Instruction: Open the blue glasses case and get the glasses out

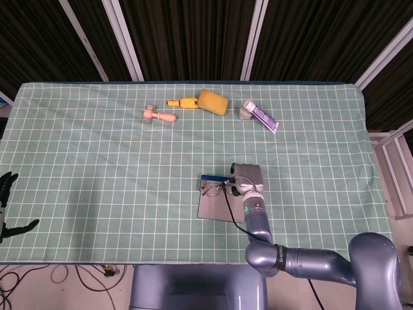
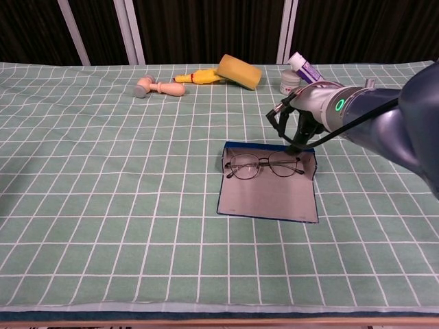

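Open now, the case [image 1: 219,206], a little to 5 o'clock of table centre, grey lining up, flap flat toward 6 o'clock. Across its 12 o'clock half, the glasses [image 1: 213,189], lenses side by side, resting on the blue tray, nothing holding them.

Right at the case's 2 o'clock corner, the right hand [image 1: 247,179], just beside the glasses' right temple end. Cannot tell from either view whether fingers are apart or curled: only the hand's back from the head view, dark parts half hidden under the wrist from the chest view [image 2: 299,137].

Risks from here, as a judgement: thin wire frame, so an off-centre pinch could twist a temple or press on a lens. Could also drag the light case along instead of freeing the glasses, with nothing pinning it down. Too steep a reach could shove the frame toward 9 o'clock, out of the tray.

Nothing else in the case but the glasses.

Far out at 8 o'clock off the table edge, the left hand [image 1: 8,194], dark fingers apart, empty. Along the 12 o'clock edge, well apart: a sponge [image 1: 213,102] and a tube [image 1: 263,117].
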Robot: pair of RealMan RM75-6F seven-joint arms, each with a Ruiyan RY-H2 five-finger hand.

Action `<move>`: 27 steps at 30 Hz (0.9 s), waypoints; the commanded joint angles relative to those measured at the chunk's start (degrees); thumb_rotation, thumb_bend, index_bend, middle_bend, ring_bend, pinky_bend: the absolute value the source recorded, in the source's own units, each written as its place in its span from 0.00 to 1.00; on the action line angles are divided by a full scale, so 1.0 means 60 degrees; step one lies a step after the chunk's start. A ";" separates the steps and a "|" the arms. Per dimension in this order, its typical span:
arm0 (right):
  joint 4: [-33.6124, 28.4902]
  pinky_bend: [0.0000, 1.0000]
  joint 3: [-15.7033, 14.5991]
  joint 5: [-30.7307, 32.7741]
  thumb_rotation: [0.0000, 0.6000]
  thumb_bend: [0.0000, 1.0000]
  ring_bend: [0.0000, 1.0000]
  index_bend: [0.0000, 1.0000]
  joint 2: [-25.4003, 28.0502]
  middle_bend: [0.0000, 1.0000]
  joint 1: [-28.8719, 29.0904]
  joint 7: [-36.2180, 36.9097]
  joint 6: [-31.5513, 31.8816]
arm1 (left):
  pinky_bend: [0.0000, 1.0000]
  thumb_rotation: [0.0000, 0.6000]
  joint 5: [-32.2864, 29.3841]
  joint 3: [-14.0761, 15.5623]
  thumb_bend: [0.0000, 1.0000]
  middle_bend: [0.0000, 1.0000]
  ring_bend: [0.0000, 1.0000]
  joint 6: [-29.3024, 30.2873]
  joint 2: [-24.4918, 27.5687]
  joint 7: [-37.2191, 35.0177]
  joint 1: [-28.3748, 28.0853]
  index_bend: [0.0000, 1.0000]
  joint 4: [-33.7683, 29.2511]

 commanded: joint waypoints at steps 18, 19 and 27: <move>0.0843 0.99 -0.0021 0.0155 1.00 0.42 1.00 0.37 -0.0419 0.94 0.0209 0.0156 -0.0340 | 0.00 1.00 -0.0065 -0.0022 0.00 0.00 0.00 -0.0053 0.0012 -0.0019 -0.0013 0.00 -0.0008; 0.0845 0.99 -0.0022 0.0160 1.00 0.43 1.00 0.37 -0.0417 0.94 0.0211 0.0151 -0.0342 | 0.00 1.00 -0.0067 -0.0023 0.00 0.00 0.00 -0.0056 0.0012 -0.0020 -0.0014 0.00 -0.0008; 0.0935 0.99 -0.0013 0.0240 1.00 0.47 1.00 0.37 -0.0501 0.94 0.0225 0.0177 -0.0366 | 0.00 1.00 -0.0088 -0.0030 0.00 0.00 0.00 -0.0061 0.0019 -0.0036 -0.0009 0.00 -0.0026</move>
